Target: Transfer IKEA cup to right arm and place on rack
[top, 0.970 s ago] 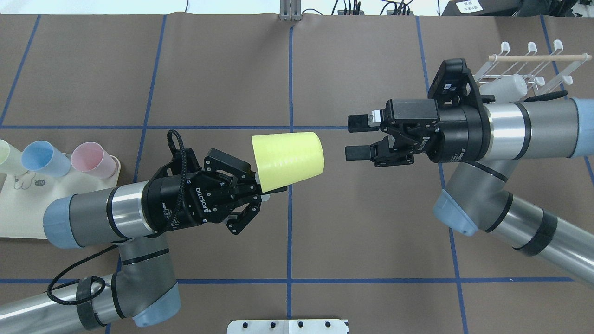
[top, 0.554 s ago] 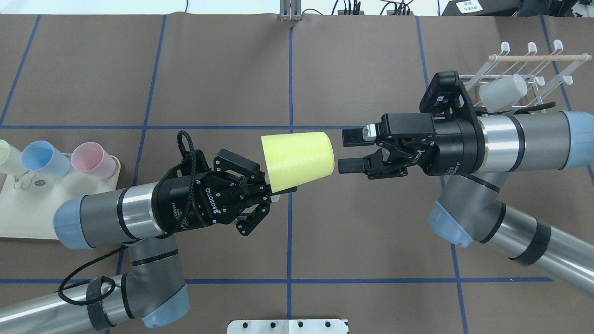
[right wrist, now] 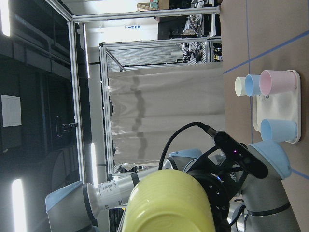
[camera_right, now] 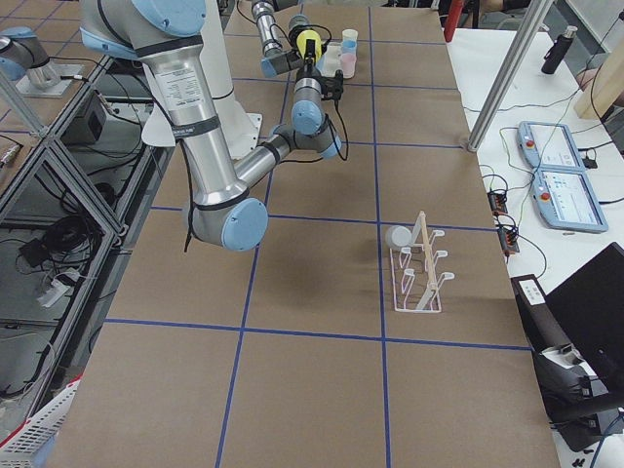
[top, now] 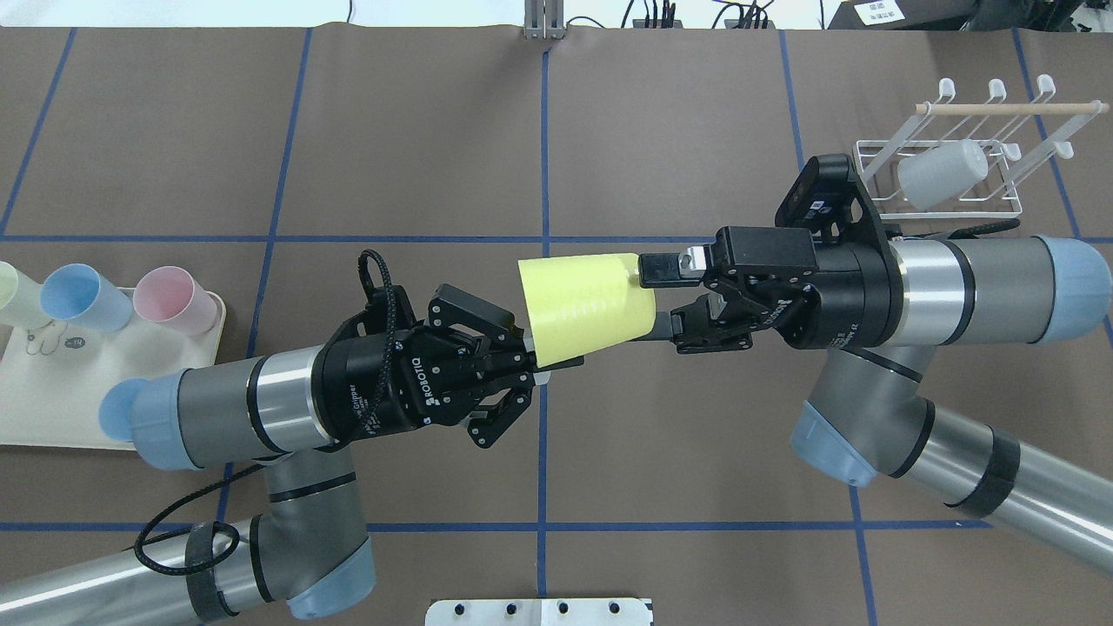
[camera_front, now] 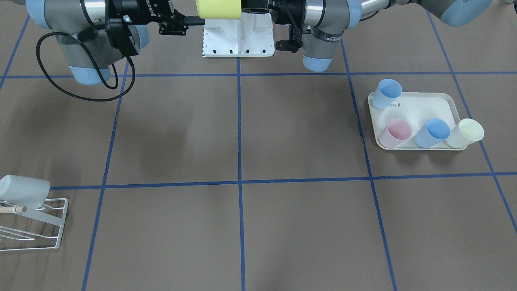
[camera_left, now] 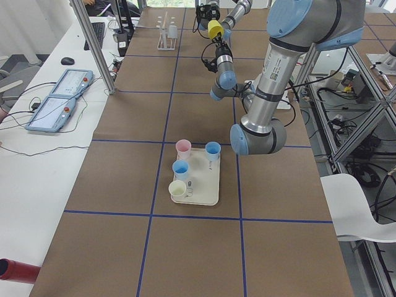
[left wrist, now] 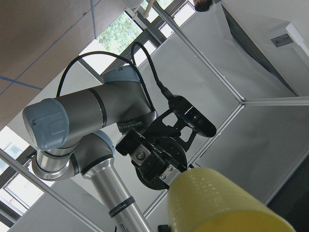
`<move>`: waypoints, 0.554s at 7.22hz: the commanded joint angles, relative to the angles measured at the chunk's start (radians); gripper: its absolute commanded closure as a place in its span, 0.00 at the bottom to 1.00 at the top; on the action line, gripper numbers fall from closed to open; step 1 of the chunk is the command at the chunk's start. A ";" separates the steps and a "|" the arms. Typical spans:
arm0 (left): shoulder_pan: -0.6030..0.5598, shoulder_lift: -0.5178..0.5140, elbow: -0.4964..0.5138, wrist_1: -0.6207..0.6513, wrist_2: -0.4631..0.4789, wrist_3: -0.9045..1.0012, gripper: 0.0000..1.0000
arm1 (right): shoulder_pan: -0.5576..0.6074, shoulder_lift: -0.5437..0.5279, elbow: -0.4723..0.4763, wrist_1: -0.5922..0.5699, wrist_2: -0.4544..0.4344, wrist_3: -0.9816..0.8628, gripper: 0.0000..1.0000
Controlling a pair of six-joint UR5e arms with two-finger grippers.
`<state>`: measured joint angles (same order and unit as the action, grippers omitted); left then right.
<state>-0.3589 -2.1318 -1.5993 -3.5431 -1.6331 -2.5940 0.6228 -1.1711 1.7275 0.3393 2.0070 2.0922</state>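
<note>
The left arm (top: 217,413) reaches toward the wide-rim end of the yellow cup (top: 584,306), its elbow folded below and its wrist pointing at the cup. The left gripper (top: 532,352) is clamped on the cup's rim and holds the cup on its side, clear of the table. The right arm (top: 974,278) reaches in from the cup's narrow end, with its wrist lying almost straight across. The right gripper (top: 659,297) has its jaws spread, one finger on each side of that narrow end.

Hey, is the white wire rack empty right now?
No, a pale grey cup rests on the rack, tilted over its prongs.
</note>
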 commanded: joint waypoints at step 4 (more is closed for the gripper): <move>0.003 -0.004 0.009 0.001 -0.001 -0.003 1.00 | -0.006 0.001 0.001 0.001 -0.010 0.000 0.14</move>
<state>-0.3563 -2.1352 -1.5922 -3.5420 -1.6337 -2.5957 0.6160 -1.1705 1.7286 0.3405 1.9974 2.0924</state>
